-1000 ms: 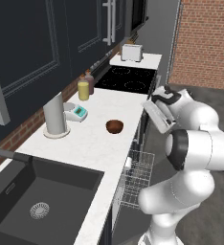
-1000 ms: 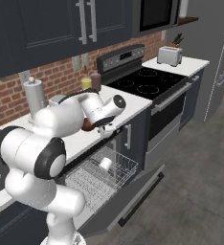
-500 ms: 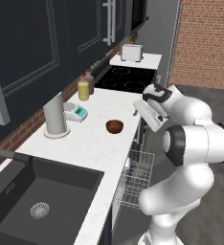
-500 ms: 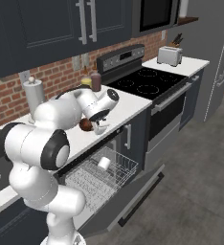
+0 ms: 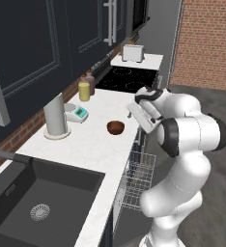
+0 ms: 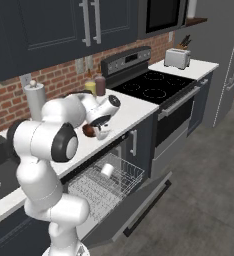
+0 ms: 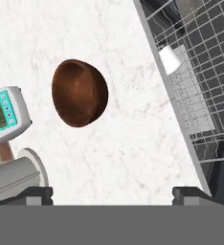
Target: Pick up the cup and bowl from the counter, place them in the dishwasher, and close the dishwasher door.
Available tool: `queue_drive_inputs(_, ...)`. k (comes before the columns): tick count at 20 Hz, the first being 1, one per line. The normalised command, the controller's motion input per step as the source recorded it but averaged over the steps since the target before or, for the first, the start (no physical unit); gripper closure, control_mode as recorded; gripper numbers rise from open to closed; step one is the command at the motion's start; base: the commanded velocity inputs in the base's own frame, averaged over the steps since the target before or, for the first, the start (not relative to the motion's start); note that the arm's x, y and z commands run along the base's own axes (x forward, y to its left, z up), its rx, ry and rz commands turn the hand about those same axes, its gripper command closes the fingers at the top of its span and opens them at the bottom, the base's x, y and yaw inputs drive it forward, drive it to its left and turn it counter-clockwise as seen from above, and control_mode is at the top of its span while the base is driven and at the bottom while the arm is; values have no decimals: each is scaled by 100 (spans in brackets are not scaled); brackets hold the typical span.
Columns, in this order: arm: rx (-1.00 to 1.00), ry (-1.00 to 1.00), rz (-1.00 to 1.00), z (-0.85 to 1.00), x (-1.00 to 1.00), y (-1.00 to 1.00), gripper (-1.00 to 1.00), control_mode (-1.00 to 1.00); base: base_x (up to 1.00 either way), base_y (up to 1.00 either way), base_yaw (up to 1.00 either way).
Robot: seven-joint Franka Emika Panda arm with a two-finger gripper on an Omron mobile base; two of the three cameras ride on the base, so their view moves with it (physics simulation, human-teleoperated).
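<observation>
Fingers (image 7: 39,194) spread wide above bowl (image 7: 79,99) on counter (image 7: 133,143)

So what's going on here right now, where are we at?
The cup already lies in the dishwasher rack, and the dishwasher door is down. The bowl sits on the counter. The gripper hangs open and empty above the counter, facing the bowl.
</observation>
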Motion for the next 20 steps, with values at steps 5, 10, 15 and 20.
queue_drive_inputs(5, -1, 0, 0, -22, 39, 32, -100, -100, 0, 0, 0)
queue_drive_inputs(10, -7, 0, 0, -35, 28, 19, -100, -100, 0, 0, 0)
queue_drive_inputs(15, -10, 0, 0, -38, 24, 2, -100, -100, 0, 0, 0)
queue_drive_inputs(20, -6, 0, 0, -28, 36, 1, -100, -100, 0, 0, 0)
